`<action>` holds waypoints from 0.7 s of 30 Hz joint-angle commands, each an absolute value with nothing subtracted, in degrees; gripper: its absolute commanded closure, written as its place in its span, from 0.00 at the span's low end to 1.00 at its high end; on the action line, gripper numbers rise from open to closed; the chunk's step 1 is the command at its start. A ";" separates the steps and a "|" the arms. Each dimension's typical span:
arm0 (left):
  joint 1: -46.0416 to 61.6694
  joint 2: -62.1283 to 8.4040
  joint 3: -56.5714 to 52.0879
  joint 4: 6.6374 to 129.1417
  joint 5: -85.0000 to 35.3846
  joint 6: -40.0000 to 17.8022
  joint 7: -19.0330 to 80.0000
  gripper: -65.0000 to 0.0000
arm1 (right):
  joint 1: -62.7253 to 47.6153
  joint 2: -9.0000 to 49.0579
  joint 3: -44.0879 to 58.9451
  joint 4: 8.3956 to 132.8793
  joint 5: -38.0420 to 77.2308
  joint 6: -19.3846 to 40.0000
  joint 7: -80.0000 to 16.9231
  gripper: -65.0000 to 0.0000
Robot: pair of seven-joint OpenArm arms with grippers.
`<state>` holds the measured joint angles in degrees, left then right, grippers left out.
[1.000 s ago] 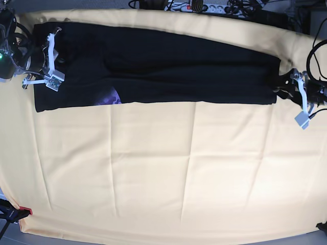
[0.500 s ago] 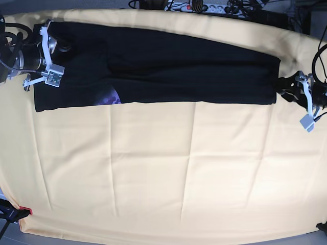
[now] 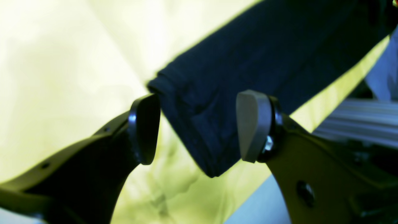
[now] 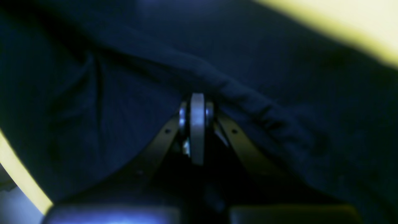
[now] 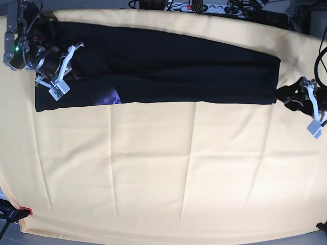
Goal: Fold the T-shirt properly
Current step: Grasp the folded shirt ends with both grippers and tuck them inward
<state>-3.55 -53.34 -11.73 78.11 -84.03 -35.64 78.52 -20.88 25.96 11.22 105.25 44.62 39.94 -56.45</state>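
Note:
The black T-shirt (image 5: 168, 69) lies as a long folded band across the far side of the table, with a bit of purple print (image 5: 110, 97) at its near edge. My right gripper (image 5: 69, 71) is over the shirt's left end. In the right wrist view it (image 4: 197, 99) is shut, its tips in plain view above the shirt (image 4: 248, 93). My left gripper (image 5: 281, 93) sits just off the shirt's right end. In the left wrist view it (image 3: 199, 127) is open and empty, with the shirt's end (image 3: 217, 102) lying beyond the gap between its fingers.
The cream-yellow table cloth (image 5: 163, 168) covers the whole table. A power strip and cables (image 5: 204, 7) lie past the far edge. A red-tipped clamp (image 5: 23, 210) is at the near left corner. The table's edge runs close by the left gripper (image 3: 255, 186).
My right gripper has moved right, from the shirt's left edge in over the shirt. My left gripper has drifted slightly right and nearer, staying beside the shirt's right end.

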 commanded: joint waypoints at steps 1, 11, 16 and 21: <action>-4.27 -55.22 -14.00 78.59 -85.00 -35.20 78.11 0.38 | -20.34 26.46 11.62 104.42 44.21 40.00 -56.16 1.00; 3.92 -50.54 -26.09 78.59 -77.69 -31.57 76.93 0.38 | -20.32 26.52 11.64 100.92 43.24 40.00 -56.55 1.00; 8.36 -44.75 -28.29 78.59 -72.53 -28.69 73.28 0.38 | -20.32 26.52 11.64 100.92 43.42 40.00 -56.55 1.00; 8.86 -39.81 -28.21 78.59 -72.66 -28.71 73.25 0.38 | -20.32 26.52 11.64 100.92 43.42 40.00 -56.55 1.00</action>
